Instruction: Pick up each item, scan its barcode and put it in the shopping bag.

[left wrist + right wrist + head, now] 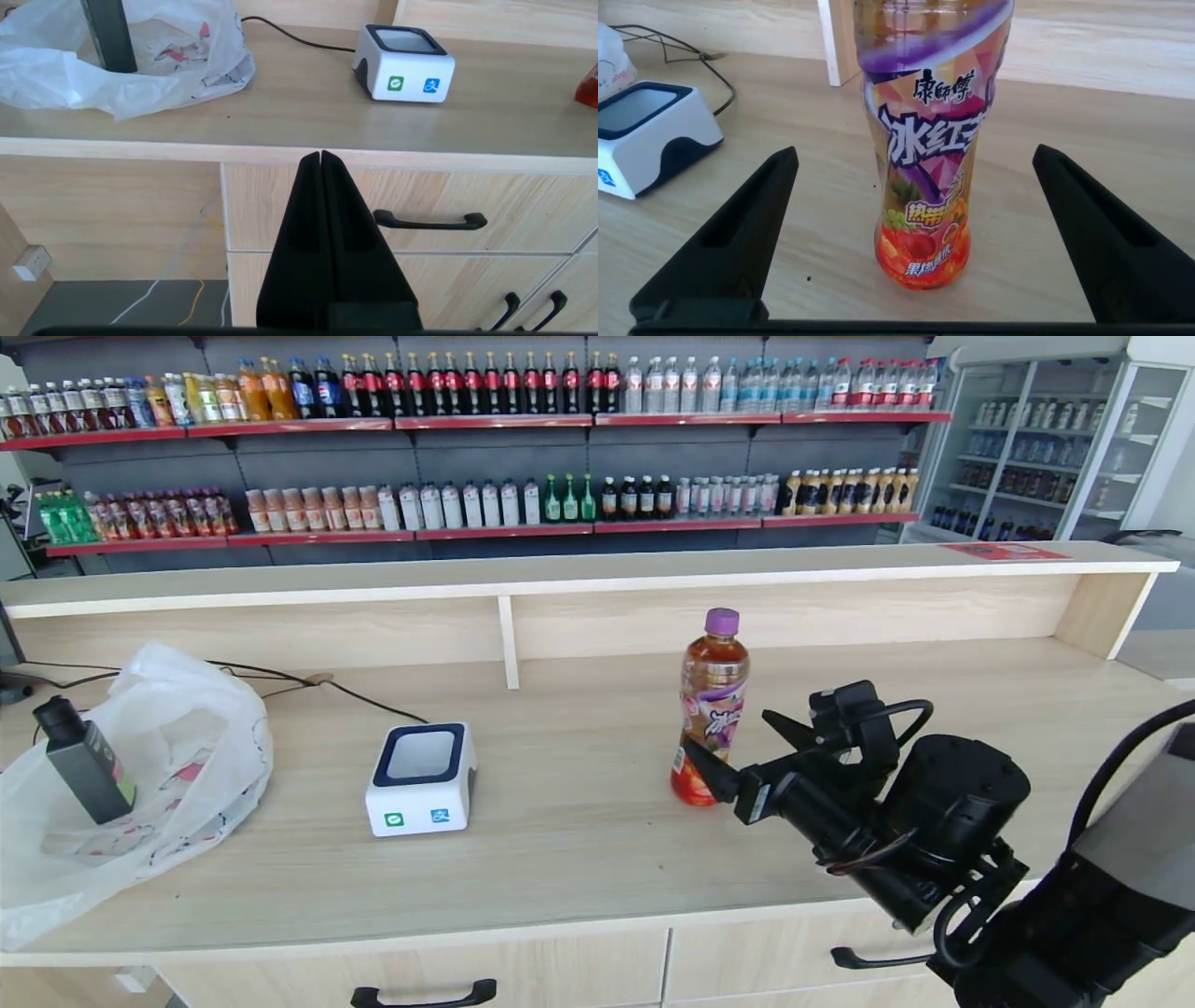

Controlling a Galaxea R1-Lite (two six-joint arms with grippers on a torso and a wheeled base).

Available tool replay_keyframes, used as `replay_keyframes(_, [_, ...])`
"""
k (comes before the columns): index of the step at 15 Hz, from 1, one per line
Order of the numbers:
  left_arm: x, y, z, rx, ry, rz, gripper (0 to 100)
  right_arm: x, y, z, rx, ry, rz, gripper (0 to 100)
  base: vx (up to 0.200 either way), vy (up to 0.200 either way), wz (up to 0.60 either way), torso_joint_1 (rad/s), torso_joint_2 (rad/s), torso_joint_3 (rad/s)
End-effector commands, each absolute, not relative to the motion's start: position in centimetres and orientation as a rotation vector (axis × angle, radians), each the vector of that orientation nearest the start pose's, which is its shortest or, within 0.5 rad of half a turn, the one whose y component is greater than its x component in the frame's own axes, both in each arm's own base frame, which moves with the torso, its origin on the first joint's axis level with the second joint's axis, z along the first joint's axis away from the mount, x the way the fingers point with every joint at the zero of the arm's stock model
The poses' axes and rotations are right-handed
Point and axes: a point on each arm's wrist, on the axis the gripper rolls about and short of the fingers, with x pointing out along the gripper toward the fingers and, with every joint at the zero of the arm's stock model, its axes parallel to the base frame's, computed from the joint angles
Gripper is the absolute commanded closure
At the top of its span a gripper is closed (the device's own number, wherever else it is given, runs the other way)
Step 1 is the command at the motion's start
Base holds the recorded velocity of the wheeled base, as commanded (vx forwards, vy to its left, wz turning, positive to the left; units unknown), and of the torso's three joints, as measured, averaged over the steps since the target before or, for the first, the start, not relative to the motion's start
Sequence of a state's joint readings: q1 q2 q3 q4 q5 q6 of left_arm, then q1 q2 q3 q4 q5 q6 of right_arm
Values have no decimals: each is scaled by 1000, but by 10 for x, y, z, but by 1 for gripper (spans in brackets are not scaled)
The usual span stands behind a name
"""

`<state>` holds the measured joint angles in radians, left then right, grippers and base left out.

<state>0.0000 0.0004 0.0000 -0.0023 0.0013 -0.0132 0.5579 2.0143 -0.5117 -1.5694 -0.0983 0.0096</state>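
Observation:
A tea bottle (711, 707) with a purple cap stands upright on the wooden counter (579, 821). My right gripper (747, 747) is open just beside it, fingers spread either side of the bottle (926, 149) without touching. A white barcode scanner (422, 778) with a dark window sits left of the bottle, also seen as the scanner (405, 63) and scanner (645, 131). At the far left lies the white shopping bag (159, 775) with a dark grey box-like item (84, 761) standing in it. My left gripper (320, 163) is shut, below the counter's front edge.
A raised back ledge (579, 574) with a divider (509, 639) borders the counter. A black cable (280, 677) runs from the scanner towards the left. Drawers with black handles (430, 221) lie under the counter. Shelves of drinks stand behind.

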Motion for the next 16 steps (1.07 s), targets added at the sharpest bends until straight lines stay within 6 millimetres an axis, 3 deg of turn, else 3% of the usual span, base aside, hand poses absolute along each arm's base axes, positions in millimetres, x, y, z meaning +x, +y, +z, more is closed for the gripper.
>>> replay_keyframes(1, [-23,0,76,-14,-2,2,100,281,172,100,30,-51,459,0,0,0,0,0,0,0])
replay_keyframes(5, [-23,0,76,-11,-2,0,100,302,185,101,46,-101,450,0,0,0,0,0,0,0])
replay_keyframes(11, [-23,0,76,-5,-3,0,100,317,195,88,34,-103,450,0,0,0,0,0,0,0])
replay_keyframes(16, [-23,0,76,-3,-9,0,100,333,205,90,52,-155,451,0,0,0,0,0,0,0])
